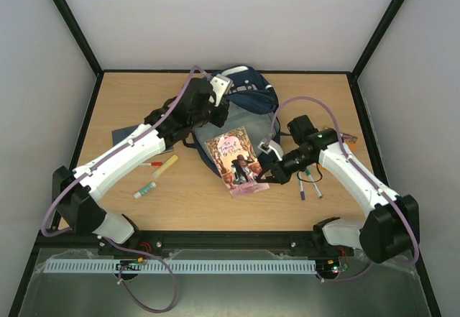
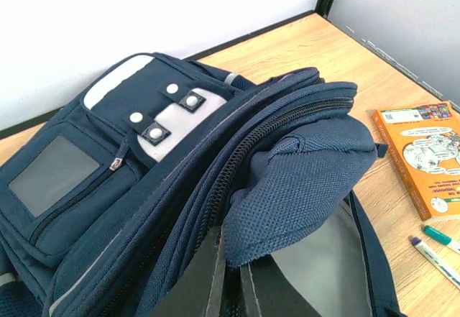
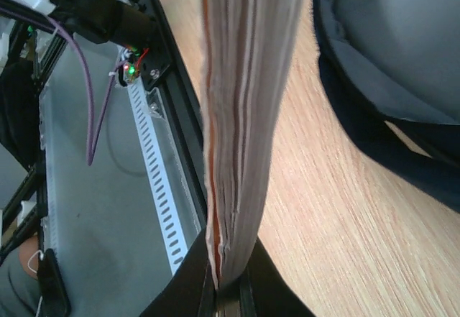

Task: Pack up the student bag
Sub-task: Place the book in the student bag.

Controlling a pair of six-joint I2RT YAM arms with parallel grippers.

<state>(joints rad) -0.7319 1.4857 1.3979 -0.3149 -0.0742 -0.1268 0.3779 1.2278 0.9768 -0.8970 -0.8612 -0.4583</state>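
Note:
The navy-blue student bag (image 1: 248, 94) lies at the back middle of the table with its opening towards the arms. My left gripper (image 1: 215, 113) is shut on the bag's mesh flap (image 2: 302, 180), which it holds up; the flap's edge is clamped in the gripper (image 2: 236, 277). The bag's buckle patch and pockets (image 2: 144, 137) fill the left wrist view. My right gripper (image 1: 272, 167) is shut on the edge of a pink picture book (image 1: 233, 160), holding it tilted in front of the bag's opening. In the right wrist view the book's page edges (image 3: 241, 116) run up from the gripper (image 3: 231, 288), with the bag (image 3: 388, 58) beside them.
A small dark-blue notebook (image 1: 129, 131), a red marker (image 1: 152, 164), a cream stick (image 1: 167, 166) and a green-capped tube (image 1: 146, 190) lie at the left. Pens (image 1: 310, 184) and an orange book (image 1: 348, 139) lie at the right. Black frame walls surround the table.

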